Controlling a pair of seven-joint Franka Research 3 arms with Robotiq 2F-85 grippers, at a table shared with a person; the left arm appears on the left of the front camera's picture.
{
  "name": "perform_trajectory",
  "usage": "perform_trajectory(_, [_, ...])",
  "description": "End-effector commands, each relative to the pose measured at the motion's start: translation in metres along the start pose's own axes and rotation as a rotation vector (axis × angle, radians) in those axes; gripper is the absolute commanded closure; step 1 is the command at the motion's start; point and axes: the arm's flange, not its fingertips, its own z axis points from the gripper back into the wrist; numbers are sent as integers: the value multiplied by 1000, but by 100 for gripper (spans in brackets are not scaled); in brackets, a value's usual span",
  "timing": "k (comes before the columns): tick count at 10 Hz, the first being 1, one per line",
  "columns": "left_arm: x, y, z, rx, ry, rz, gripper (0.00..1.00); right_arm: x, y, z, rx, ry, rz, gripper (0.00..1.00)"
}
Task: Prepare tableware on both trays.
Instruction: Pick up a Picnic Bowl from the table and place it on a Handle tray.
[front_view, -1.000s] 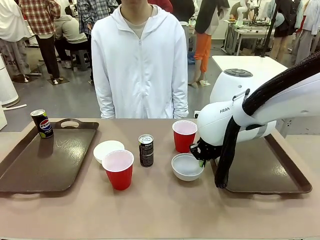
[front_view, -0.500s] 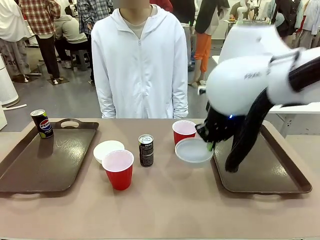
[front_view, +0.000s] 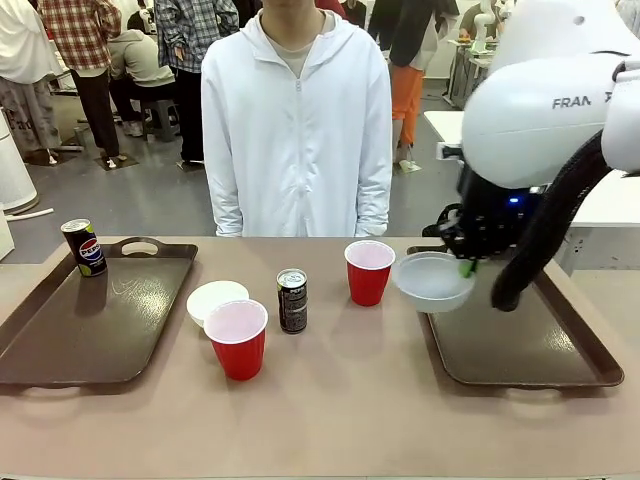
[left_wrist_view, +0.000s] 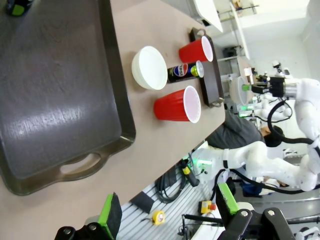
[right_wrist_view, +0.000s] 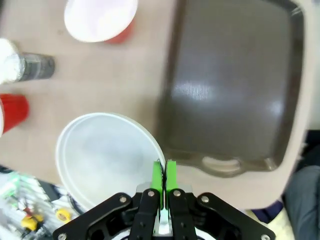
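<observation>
My right gripper (front_view: 465, 266) (right_wrist_view: 164, 176) is shut on the rim of a whitish bowl (front_view: 432, 281) (right_wrist_view: 102, 155), holding it in the air over the left rim of the right tray (front_view: 530, 345) (right_wrist_view: 230, 90). A second bowl (front_view: 216, 299) lies on the table beside the left tray (front_view: 90, 325). One soda can (front_view: 84, 247) stands on that tray's far corner and another can (front_view: 292, 300) stands mid-table. Two red cups (front_view: 237, 338) (front_view: 369, 271) stand on the table. My left gripper (left_wrist_view: 167, 207) is open and holds nothing, raised off to the side of the left tray (left_wrist_view: 50, 100).
A person in a white hooded jacket (front_view: 296, 140) stands at the far side of the table, hands out of sight. The right tray's floor is bare. Bare tabletop (front_view: 330, 420) runs along the near edge.
My right gripper has lifted the bowl off the table beside the far red cup and carried it up and to the right, to the right tray's left rim.
</observation>
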Motion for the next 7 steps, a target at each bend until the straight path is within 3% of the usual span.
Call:
perform_trajectory(1, [0, 0, 2, -14, -7, -6, 0, 10, -47, -11, -10, -11, -21, 100])
perform_trajectory(4, [0, 0, 2, -14, -7, -6, 0, 13, -105, -15, 36, -37, -126, 100])
perform_trajectory(7, [0, 0, 2, -14, -7, -6, 0, 23, -120, -50, 48, -68, -171, 100])
